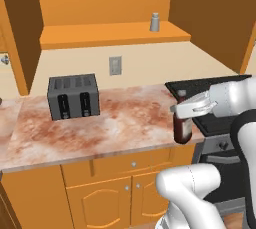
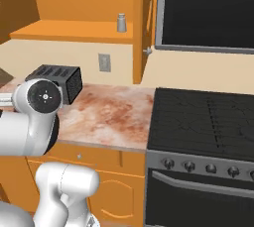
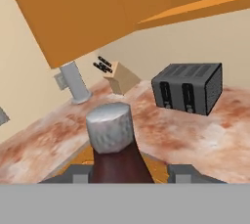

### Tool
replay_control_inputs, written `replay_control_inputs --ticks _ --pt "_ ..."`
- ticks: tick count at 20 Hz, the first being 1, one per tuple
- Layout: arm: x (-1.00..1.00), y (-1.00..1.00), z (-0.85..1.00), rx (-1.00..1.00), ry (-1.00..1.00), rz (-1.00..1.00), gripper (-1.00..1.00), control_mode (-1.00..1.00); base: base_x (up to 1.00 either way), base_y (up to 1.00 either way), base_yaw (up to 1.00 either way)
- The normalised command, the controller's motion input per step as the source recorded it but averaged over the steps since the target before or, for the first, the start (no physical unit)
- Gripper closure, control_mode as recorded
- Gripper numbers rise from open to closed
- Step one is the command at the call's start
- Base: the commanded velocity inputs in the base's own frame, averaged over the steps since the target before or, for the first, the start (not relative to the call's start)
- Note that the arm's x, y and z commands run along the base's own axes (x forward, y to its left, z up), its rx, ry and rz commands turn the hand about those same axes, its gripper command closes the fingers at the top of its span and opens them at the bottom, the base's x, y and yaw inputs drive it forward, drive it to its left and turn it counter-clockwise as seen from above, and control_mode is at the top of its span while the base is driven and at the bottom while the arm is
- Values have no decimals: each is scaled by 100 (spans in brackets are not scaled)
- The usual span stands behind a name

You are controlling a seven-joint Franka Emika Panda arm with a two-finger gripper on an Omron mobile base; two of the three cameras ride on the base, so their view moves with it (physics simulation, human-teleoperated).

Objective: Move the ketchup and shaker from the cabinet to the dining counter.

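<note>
While I watch the left base view, my gripper (image 1: 186, 114) sits right of centre, clenched on the ketchup (image 1: 182, 131), which hangs below it over the front edge of the marble bench (image 1: 100, 128), just beside the stove (image 1: 220, 123). From the hand view the bottle's grey cap (image 3: 109, 127) rises between the two dark fingertips (image 3: 78, 173), so I'm holding it on the shoulder below the neck.

I judge the bottle rigid and fairly light, but smooth-sided; a grip this high lets the squarish body swing, so I'd carry it slowly and keep it upright.

The shaker (image 1: 155, 22) stands on the open shelf of the cabinet (image 1: 115, 34), upper right of centre in that frame, well apart from the gripper. It looks small, stiff and light, with a slick round wall; I'd take it across the cylinder's middle, under the narrower cap. The grey toaster (image 1: 73, 96) stands left on the bench.
</note>
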Motion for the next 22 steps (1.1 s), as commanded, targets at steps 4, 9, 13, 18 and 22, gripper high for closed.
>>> replay_control_inputs --ticks 4,9,13,18,22 --pt "0 0 0 0 0 0 100 100 -78 1 -6" --pt "0 0 0 0 0 0 100 100 -82 7 -4" --pt "0 0 0 0 0 0 100 100 -67 8 -9" --pt "0 0 0 0 0 0 100 100 -25 16 -69" --pt "0 0 0 0 0 0 100 100 0 9 -99"
